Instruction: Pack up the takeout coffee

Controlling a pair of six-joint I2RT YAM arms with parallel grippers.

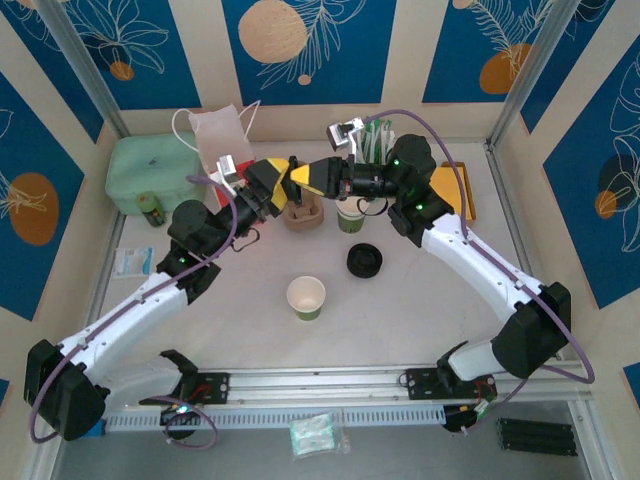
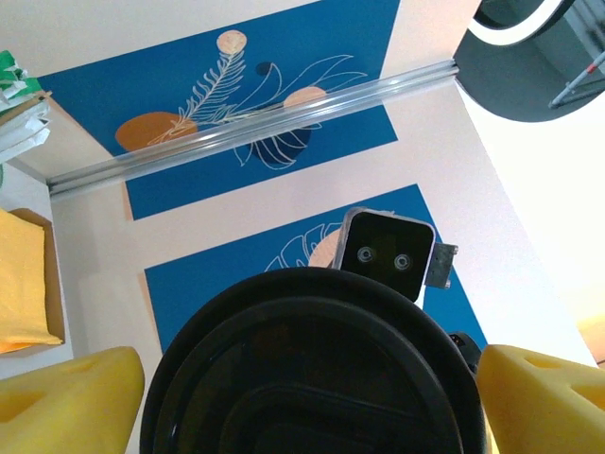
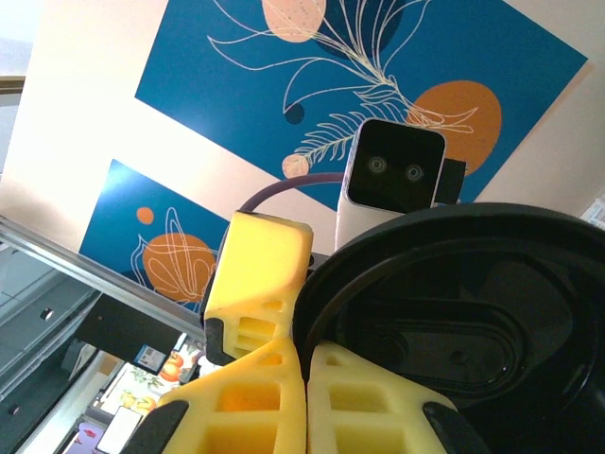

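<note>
Two hands midair, left hand [image 2: 307,397] clasping round glossy black lid [image 3: 473,322], right hand [image 3: 310,397] pinching its rim.

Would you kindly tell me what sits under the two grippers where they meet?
A brown holder stands beneath the left gripper and right gripper; they hide part of its top.
</note>
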